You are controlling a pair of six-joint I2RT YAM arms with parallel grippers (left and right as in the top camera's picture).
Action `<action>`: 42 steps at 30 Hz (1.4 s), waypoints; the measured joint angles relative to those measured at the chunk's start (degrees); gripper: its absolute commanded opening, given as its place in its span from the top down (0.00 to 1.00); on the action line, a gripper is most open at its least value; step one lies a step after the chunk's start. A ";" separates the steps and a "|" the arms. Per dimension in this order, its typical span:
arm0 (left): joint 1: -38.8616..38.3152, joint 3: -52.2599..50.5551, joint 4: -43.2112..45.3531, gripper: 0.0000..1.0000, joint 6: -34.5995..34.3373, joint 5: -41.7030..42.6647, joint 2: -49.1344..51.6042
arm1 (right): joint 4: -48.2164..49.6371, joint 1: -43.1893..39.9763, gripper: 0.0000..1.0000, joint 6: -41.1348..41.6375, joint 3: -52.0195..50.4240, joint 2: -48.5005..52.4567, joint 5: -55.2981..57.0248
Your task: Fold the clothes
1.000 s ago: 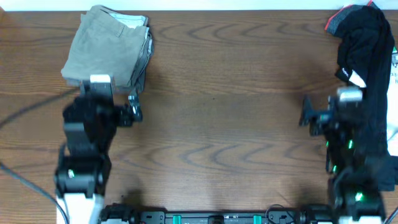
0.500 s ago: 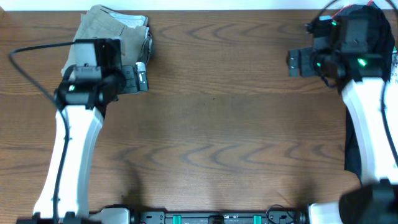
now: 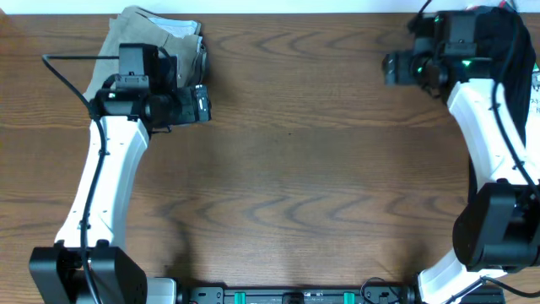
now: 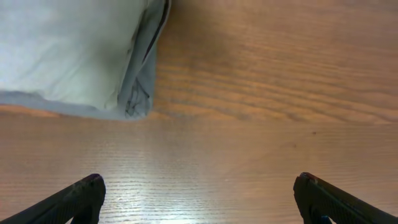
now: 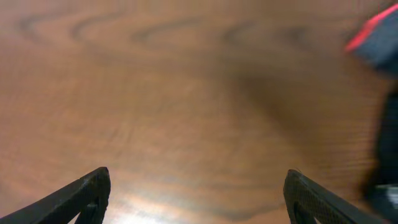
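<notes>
A: Table (image 3: 295, 169): brown wood grain, fills the overhead view. Two arms reach from the near edge toward the far side.

B: Leggings?

A: Leggings (image 3: 513, 46) sit at the far right corner, a bunched black heap. A dark strip runs from it toward the near side along the right edge, so the long axis goes far to near. The right arm hides much of it. The waistband (image 5: 376, 37) shows red over grey at the far end, blurred in the right wrist view.

B: Other cloth?

A: Trousers (image 3: 160, 34), khaki and folded, far left corner. One folded corner (image 4: 134, 102) shows in the left wrist view, with a grey seam edge.

B: Grippers?

A: Left gripper (image 3: 202, 105) hangs just right of the trousers, over bare wood. Its fingers (image 4: 87, 190) are spread wide, with nothing between them. Right gripper (image 3: 390, 67) is left of the heap, pointing left. Its fingers (image 5: 93, 186) are also wide apart, with bare table between.

B: Any writing?

A: There is a white sliver (image 3: 535, 84) at the right edge beside the leggings. The marks on it are too small to read.
</notes>
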 measured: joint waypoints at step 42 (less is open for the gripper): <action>-8.44 6.05 -2.40 0.01 -0.02 -0.02 3.80 | -3.30 -32.79 0.77 2.01 7.28 21.42 0.63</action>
